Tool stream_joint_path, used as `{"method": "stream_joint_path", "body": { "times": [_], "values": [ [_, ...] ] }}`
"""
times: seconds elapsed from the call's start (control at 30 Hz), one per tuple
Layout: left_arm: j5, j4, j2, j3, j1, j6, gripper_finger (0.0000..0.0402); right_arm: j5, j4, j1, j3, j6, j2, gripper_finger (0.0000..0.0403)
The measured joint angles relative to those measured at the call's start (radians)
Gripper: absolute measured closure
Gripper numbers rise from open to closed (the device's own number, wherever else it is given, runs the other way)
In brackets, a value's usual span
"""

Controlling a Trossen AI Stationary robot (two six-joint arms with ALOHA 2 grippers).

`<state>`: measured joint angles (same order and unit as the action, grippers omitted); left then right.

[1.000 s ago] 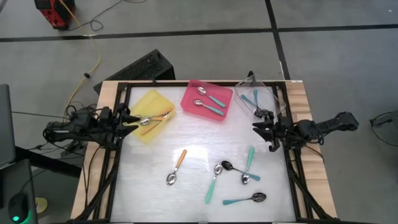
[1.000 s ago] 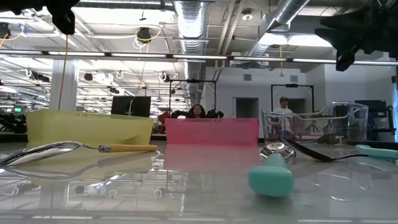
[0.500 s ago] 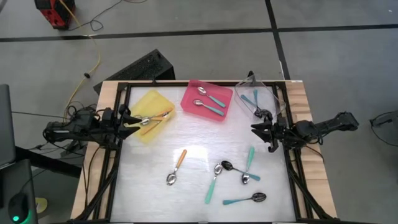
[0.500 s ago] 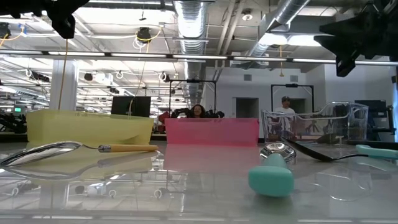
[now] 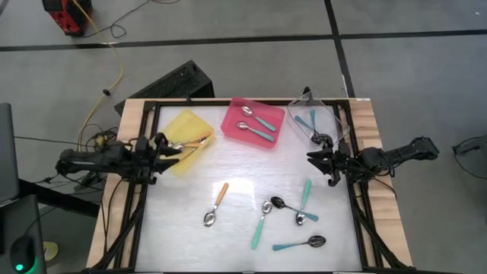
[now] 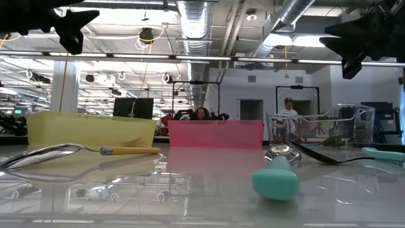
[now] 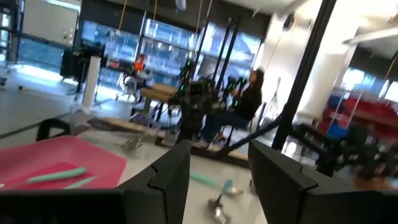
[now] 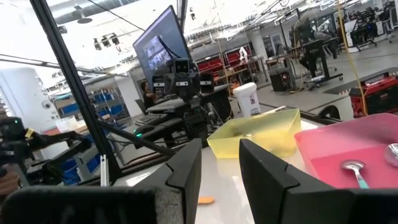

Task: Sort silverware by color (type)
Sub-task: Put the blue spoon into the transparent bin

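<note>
Teal and orange spoons (image 5: 261, 226) lie loose mid-table (image 5: 236, 175), several crossed; others sit in the yellow tray (image 5: 183, 142), pink tray (image 5: 237, 113) and clear tray (image 5: 327, 116). Left end effector (image 5: 162, 146) hovers at the yellow tray, right end effector (image 5: 318, 158) at the table's right edge, both parted narrowly and empty. Crossed handles risk a double pickup or a nudged neighbour. Only the high view shows the overlaps; the low view hides them.
</note>
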<state>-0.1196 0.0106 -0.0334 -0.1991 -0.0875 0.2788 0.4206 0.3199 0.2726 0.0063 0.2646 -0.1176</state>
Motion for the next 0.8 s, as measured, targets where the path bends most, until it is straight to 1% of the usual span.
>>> {"method": "stream_joint_path", "body": {
  "times": [0.1,0.3,0.57,0.8],
  "values": [
    [0.008,0.088,0.001,0.055,0.0,0.032,0.0253,0.0,0.0,0.0,0.0,0.005,0.0,0.0269],
    [0.017,0.118,0.001,0.063,0.0,0.04,0.0253,0.0,-0.032,0.0,0.0,0.03,0.0,0.0269],
    [0.029,0.08,0.001,0.063,0.0,0.032,0.0253,0.0,-0.036,0.0,-0.001,0.027,0.0,0.0269],
    [0.003,0.057,0.001,0.063,0.0,0.009,0.0253,0.0,-0.035,0.0,-0.001,0.035,0.0,0.0269]
  ]
}}
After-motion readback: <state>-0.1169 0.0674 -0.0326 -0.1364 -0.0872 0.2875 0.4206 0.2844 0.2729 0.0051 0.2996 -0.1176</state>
